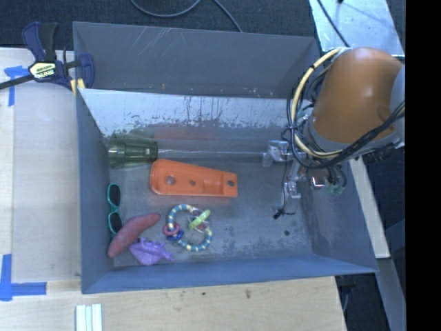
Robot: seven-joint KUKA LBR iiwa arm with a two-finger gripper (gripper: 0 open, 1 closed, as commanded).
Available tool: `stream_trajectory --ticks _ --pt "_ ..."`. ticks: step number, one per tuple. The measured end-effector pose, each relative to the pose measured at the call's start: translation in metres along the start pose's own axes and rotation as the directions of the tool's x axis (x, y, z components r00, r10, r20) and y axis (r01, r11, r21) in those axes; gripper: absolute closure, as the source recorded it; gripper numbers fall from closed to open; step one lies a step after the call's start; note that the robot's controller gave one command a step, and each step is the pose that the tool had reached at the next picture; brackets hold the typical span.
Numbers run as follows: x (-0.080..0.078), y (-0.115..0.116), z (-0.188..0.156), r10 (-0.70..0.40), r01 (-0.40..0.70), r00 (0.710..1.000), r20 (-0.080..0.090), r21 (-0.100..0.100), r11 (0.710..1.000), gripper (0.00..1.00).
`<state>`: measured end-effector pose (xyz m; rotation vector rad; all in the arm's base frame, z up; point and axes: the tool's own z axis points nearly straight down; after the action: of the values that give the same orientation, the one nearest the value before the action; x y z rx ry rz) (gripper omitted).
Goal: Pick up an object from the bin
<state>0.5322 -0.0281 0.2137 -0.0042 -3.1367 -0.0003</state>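
My gripper [289, 192] hangs low over the bare floor in the right part of the bin, with nothing seen in it. The nearest thing is a flat orange plastic piece [193, 179] with holes, lying to its left in the middle of the bin. A ring of coloured beads [187, 227] with a small green part lies below the orange piece, toward the front wall. Both things lie apart from the gripper.
A dark green cup [131, 150] lies on its side at the back left. Teal sunglasses [112, 209], a reddish oblong thing [132, 233] and a purple thing [150, 252] lie along the left wall and front left corner.
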Motion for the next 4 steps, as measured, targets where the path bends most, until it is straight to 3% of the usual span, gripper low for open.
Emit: stream_trajectory --ticks 1,2,3,4 --pt "-0.002 0.0 -0.004 -0.001 0.001 1.0 0.009 0.0 1.0 0.0" --pt "-0.011 0.031 0.031 -0.041 0.041 0.999 0.015 0.003 0.999 0.0" --pt "-0.013 0.06 0.092 -0.023 0.023 1.0 0.014 -0.001 1.0 0.0" --pt "-0.023 0.097 0.119 -0.019 0.019 1.0 0.02 0.002 1.0 1.0"
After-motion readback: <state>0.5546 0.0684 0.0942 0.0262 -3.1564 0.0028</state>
